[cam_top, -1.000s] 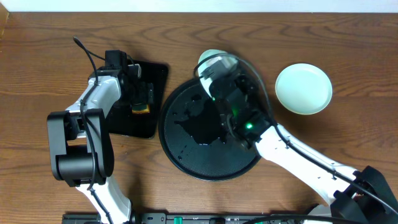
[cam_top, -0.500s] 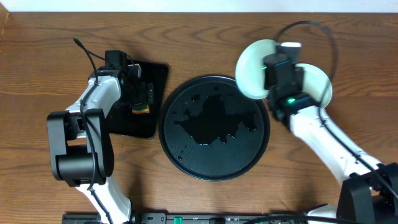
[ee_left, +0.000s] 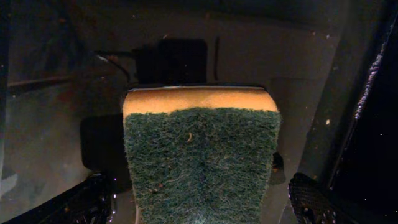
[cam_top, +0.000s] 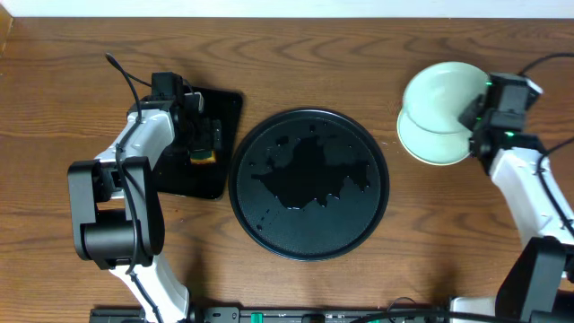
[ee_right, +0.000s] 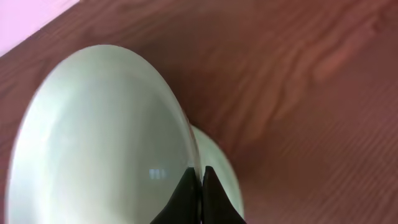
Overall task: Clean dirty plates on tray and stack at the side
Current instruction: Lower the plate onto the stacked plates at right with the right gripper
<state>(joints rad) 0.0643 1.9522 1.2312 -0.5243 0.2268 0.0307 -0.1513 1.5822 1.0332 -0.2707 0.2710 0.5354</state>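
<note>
Right of the round black tray, the right gripper pinches a pale mint plate by its rim, tilted over a second plate on the wood.
Light, stiff, slick plastic, probably best held at the thin edge. The tray holds no plates. Left of it, a smaller tray carries a sponge; whether the left gripper clamps it is unclear.

Overhead cam: fixed, straight down, far, whole surface in frame, arm bases at 6 o'clock.
L wrist cam: v. close, facing sponge; same sponge at overhead 9 o'clock.
R wrist cam: close, along jaws onto plate; same plate at overhead 2 o'clock.
</note>
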